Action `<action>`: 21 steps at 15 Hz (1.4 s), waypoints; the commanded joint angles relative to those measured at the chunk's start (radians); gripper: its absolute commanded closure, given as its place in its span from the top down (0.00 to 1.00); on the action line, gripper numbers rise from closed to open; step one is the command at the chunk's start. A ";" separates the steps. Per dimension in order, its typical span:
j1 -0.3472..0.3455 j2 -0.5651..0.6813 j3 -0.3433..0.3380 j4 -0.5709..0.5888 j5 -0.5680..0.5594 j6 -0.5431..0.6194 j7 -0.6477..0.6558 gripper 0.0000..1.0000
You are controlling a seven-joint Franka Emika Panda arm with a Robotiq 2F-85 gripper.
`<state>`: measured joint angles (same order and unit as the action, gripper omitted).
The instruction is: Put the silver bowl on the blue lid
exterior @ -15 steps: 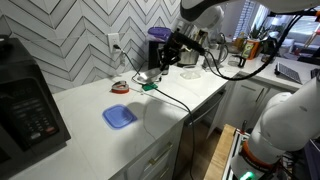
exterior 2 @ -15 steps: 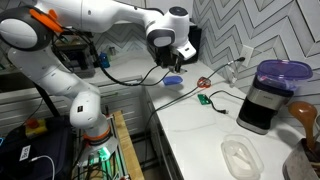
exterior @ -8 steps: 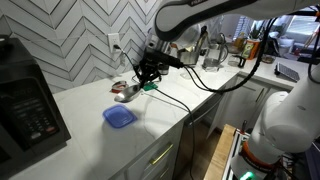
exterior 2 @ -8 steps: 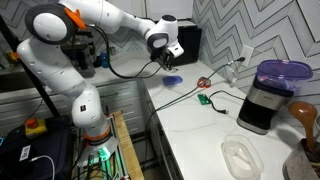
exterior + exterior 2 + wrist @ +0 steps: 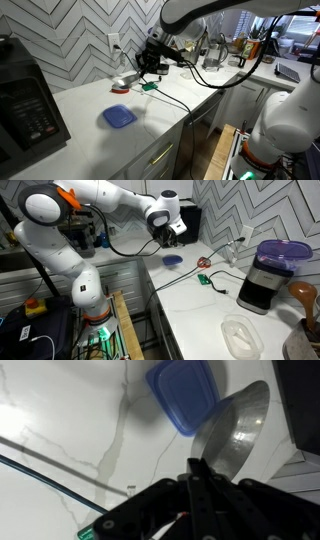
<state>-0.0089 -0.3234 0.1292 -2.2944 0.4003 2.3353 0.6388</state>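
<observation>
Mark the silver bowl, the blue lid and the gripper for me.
silver bowl (image 5: 238, 428): wrist view, on its shiny inner face.
blue lid (image 5: 118, 116): in an exterior view, middle of its flat top.
gripper (image 5: 198, 466): wrist view, midway between the fingertips at the bowl's rim.

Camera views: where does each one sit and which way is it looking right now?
Exterior view: beside the black appliance, looking along the counter to the tiled wall; the arm reaches in from picture-right.
Exterior view: past the counter's other end, looking back at the robot; its base and most of the arm show.
Wrist view: looking down at the counter; the gripper clamps the silver bowl.
Shared: all three show the blue lid.
</observation>
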 commanded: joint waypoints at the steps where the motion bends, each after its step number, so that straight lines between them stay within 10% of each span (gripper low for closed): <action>1: 0.062 0.015 -0.027 -0.071 0.103 0.203 -0.139 0.01; 9: 0.148 0.195 -0.052 -0.111 0.418 0.234 -0.525 0.01; 21: 0.135 0.271 -0.033 -0.066 0.412 0.181 -0.690 0.01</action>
<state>0.1236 -0.0696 0.0915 -2.3804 0.8140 2.5445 -0.0216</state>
